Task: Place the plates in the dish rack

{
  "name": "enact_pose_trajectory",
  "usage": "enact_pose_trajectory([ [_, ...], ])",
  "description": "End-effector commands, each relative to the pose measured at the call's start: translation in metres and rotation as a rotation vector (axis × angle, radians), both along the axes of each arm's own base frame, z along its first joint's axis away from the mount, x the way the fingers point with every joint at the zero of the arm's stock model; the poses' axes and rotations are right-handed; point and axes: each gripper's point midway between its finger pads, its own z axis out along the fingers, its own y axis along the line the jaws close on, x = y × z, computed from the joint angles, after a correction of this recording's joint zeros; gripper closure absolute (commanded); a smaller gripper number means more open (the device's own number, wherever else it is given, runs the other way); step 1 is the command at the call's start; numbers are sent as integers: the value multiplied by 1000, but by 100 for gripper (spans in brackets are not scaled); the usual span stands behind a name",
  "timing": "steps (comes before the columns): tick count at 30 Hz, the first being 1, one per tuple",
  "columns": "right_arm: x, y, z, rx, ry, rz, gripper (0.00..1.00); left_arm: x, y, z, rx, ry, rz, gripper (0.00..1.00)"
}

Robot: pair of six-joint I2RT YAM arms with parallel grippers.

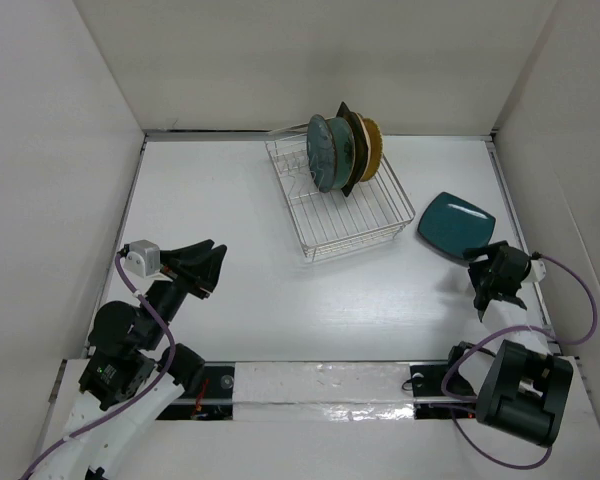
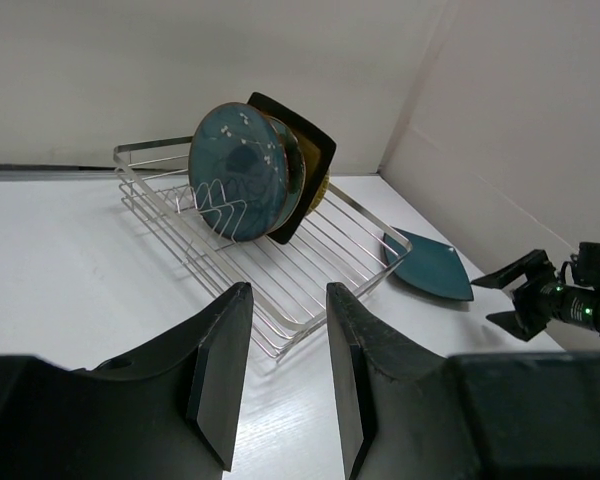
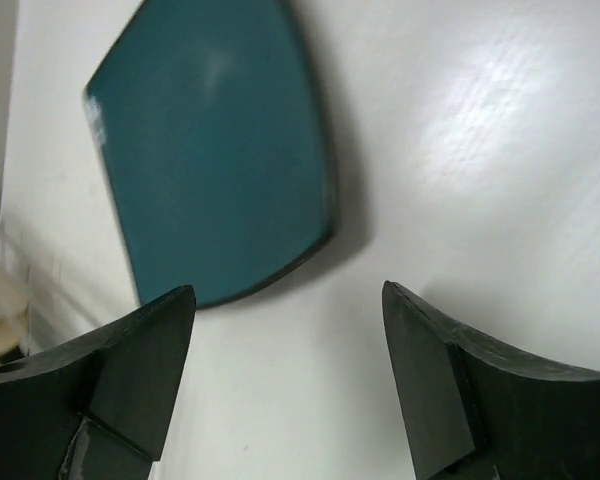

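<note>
Since the teal plate (image 1: 455, 225) lies flat right of the dish rack (image 1: 358, 232), the open right gripper (image 3: 288, 290) might just shove it.

Bright even light, soft shadows, table (image 3: 500, 110) glare, blurry right wrist view

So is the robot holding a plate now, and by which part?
No, nothing is held. The left gripper and right gripper are both open and empty. The square teal plate lies untouched ahead of the right one.
</note>
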Motion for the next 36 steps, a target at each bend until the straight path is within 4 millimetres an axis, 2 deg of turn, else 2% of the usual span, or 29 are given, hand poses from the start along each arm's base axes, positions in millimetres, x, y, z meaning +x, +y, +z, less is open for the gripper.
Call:
enact_pose_trajectory([
  [1, 7, -19, 4, 49, -93, -70, 18, -3, 0, 12, -36, -42, -8, 67],
  [2, 6, -23, -4, 66, -77, -87, 18, -3, 0, 12, -37, -41, -8, 67],
  [3, 11, -30, 1, 71, -121, -96, 17, -3, 0, 12, -35, -42, -9, 67],
  [5, 18, -26, -4, 114, -133, -69, 17, -3, 0, 12, -37, -41, -10, 67],
  [6, 21, -20, -16, 160, -118, -35, 18, -3, 0, 11, -37, -41, -10, 67],
  [8, 31, -20, -14, 202, -143, -20, 21, -3, 0, 12, -36, -43, -8, 67],
  [10, 31, -18, -23, 264, -118, -48, 29, -3, 0, 11, -36, -40, -7, 67],
  [12, 31, -17, -23, 275, -125, -53, 35, -2, 0, 11, -35, -40, -5, 67],
  [14, 32, -16, -22, 296, -143, -47, 48, -2, 1, 11, -38, -40, -2, 67],
  [15, 33, -15, -23, 315, -138, -46, 50, -1, 1, 11, -35, -38, -2, 67],
  [16, 33, -13, -31, 336, -121, -47, 50, -1, 0, 10, -33, -36, -5, 67],
  [19, 39, -10, -38, 376, -146, -71, 49, 0, 0, 9, -32, -31, -1, 67],
  [20, 37, -6, -51, 397, -123, -87, 49, 1, 0, 9, -31, -30, 1, 67],
  [21, 39, -5, -55, 398, -124, -105, 49, 1, 0, 8, -30, -29, 3, 67],
  [22, 45, -3, -46, 394, -199, -98, 48, 2, 0, 7, -28, -25, 6, 67],
  [27, 39, -5, -48, 411, -226, -208, 54, 3, 0, 6, -26, -21, 9, 67],
  [29, 39, 1, -45, 422, -259, -221, 67, 4, -1, 6, -25, -19, 9, 68],
  [32, 38, -4, -44, 412, -272, -276, 72, 4, -1, 4, -22, -14, 9, 68],
  [34, 42, -3, -41, 410, -280, -286, 89, 4, 0, 5, -23, -19, 10, 67],
  [36, 40, -2, -41, 386, -287, -290, 98, 4, 0, 5, -23, -20, 12, 68],
])
